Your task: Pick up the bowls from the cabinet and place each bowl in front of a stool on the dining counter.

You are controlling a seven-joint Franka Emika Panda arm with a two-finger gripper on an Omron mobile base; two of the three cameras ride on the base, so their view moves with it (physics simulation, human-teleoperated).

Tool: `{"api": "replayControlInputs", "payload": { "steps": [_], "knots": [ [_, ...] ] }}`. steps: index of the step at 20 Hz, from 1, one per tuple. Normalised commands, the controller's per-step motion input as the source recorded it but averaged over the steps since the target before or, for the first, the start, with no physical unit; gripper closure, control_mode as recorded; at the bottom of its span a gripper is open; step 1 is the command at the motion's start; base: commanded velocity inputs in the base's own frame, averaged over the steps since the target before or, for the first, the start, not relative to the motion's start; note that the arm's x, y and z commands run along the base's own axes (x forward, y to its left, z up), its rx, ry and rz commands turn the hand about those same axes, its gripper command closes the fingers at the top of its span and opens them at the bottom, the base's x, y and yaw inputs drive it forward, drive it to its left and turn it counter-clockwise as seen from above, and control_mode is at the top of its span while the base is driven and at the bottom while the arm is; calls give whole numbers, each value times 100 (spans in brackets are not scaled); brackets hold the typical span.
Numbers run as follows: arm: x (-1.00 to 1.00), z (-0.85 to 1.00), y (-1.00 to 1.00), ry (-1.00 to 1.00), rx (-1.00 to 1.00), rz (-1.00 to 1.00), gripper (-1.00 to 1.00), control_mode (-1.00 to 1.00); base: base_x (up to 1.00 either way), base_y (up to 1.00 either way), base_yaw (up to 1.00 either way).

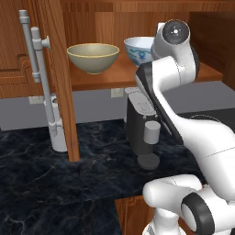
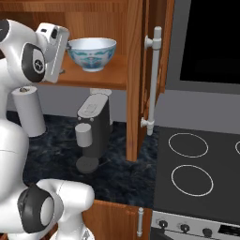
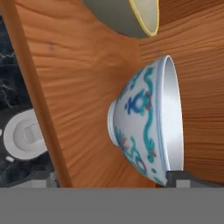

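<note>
Left base view: cabinet (image 1: 64, 92) door open, shelf (image 1: 101, 75) carries both bowls. Olive-tan bowl (image 1: 93, 57) upright at approx 11 o'clock of the arm; white/blue bowl (image 1: 140, 49) just beside it at its 3 o'clock, partly hidden by the arm. Coffee machine (image 1: 142, 131) and paper towel roll (image 1: 56, 128) stand on the black surface (image 1: 46, 183) below. Risk: arm elbow sits close to the machine; a wide swing on withdrawal could knock it.

Right base view: end effector (image 2: 68, 44) at the white/blue bowl's 9 o'clock, against its rim by the look of it. Open door w/ bar handle (image 2: 153, 79) at 3 o'clock of the bowl. Risk: bowl carried out sideways may clip the door edge.

Hand view: camera rolled. White/blue bowl fills centre, olive-tan bowl at 12 o'clock, near but apart. End effector (image 3: 114, 178) jaws wide, nothing held; one fingertip (image 3: 180, 177) shows at the rim, other well off at the shelf edge. Judged risks: closing now may catch rim only, so bowl tips or slips; a push fwd could shove it into the olive-tan bowl; thin glazed wall likely slick in the grip.
</note>
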Motion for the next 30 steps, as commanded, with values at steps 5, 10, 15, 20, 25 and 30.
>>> {"api": "replayControlInputs", "payload": {
  "steps": [5, 10, 15, 20, 25, 30],
  "knots": [
    [45, 0, 0, 0, 0, 0, -100, -100, 0, 0, 0],
    [40, 0, 0, 0, 0, 0, -100, -100, 0, 0, 0],
    [28, 0, 0, 1, 0, 0, -100, -100, 0, 0, 0],
    [35, 0, 0, 6, 0, 0, -100, -100, 0, 0, 0],
    [26, 0, 0, 4, 0, 0, -100, -100, 0, 0, 0],
    [16, 0, 0, 0, 0, 0, -100, -100, 0, 0, 0]
  ]
}}
